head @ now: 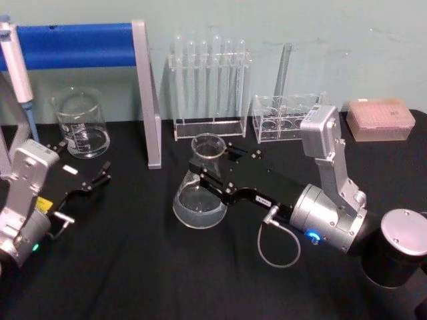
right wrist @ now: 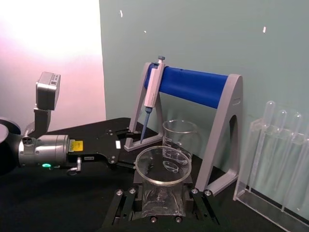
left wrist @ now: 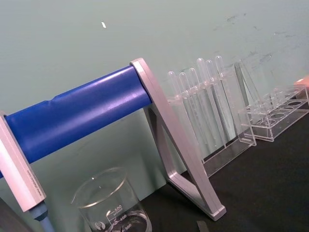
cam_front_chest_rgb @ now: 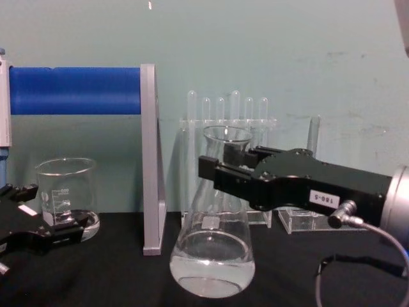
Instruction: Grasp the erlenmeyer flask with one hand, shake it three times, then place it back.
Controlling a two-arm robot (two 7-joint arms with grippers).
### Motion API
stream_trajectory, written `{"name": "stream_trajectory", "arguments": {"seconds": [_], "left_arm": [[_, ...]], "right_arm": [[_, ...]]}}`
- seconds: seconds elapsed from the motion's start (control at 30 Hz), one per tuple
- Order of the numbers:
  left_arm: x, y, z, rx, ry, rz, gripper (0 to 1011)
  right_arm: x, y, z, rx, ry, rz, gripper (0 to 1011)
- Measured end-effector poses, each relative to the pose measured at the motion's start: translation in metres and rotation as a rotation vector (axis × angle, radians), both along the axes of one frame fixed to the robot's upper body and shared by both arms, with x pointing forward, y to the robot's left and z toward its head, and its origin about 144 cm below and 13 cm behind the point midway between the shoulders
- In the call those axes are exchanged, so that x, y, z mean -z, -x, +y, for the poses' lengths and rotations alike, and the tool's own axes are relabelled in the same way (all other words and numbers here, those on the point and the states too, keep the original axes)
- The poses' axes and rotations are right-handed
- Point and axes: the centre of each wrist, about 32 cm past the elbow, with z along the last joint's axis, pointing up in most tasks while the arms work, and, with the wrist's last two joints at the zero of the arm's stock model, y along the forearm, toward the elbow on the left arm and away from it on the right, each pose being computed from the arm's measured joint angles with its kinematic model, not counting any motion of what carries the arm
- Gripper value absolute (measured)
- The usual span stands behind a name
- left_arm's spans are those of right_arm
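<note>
Head view, right gripper (head: 212, 168) clasping erlenmeyer flask (head: 199, 203)

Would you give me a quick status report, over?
Right gripper shut on erlenmeyer flask neck; flask upright. Left gripper open, idle at left. Pipette stand leg close by flask.

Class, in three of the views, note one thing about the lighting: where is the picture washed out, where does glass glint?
Right wrist view: bright light washes out the background beyond the open left hand. Head view: highlights glint on the erlenmeyer flask, its neck held by the right hand, and on the beaker. Chest view: the wall is evenly lit.
</note>
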Motion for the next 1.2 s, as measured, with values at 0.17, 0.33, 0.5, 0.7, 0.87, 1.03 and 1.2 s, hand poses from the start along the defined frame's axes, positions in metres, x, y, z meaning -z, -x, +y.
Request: {"name": "stream_trajectory", "arguments": {"seconds": [0.17, 0.33, 0.5, 0.7, 0.87, 1.03, 1.2], "left_arm": [[0.0, 0.0, 0.0, 0.0, 0.0, 0.0, 1001], [0.0, 0.0, 0.0, 0.0, 0.0, 0.0, 1001], [0.0, 0.0, 0.0, 0.0, 0.0, 0.0, 1001], [0.0, 0.0, 0.0, 0.0, 0.0, 0.0, 1001], [0.0, 0.0, 0.0, 0.0, 0.0, 0.0, 1001], [0.0, 0.0, 0.0, 0.0, 0.0, 0.0, 1001], [0.0, 0.0, 0.0, 0.0, 0.0, 0.0, 1001]], "right_arm": [[0.001, 0.0, 0.0, 0.009, -0.005, 0.006, 456], [0.001, -0.001, -0.01, 0.08, -0.013, 0.005, 456], [0.0, 0.0, -0.027, 0.191, -0.023, -0.002, 456], [-0.002, 0.006, -0.055, 0.362, -0.035, -0.014, 456], [-0.002, 0.015, -0.073, 0.475, -0.035, -0.021, 456], [-0.003, 0.025, -0.09, 0.582, -0.031, -0.022, 456], [-0.002, 0.031, -0.097, 0.629, -0.028, -0.02, 456]]}}
